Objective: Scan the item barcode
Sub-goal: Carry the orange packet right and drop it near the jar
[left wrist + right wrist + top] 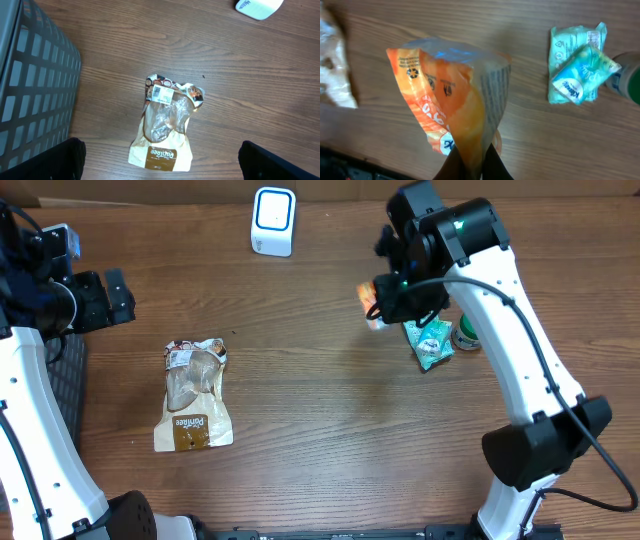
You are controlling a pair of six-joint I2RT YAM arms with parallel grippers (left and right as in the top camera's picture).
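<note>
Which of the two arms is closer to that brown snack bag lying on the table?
Left. The left fingers, open, hang just beyond the brown bag on its left side. The right fingers, shut on an orange packet, are farther off to its right.

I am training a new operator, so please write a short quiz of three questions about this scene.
1. True or false: the right gripper is shut on the orange packet.
2. Which item lies with its barcode label facing up? A. the brown snack bag; B. a red can; C. a blue book.
3. Fill in: the left gripper is ___.
Key: 1 true; 2 A; 3 open.
</note>
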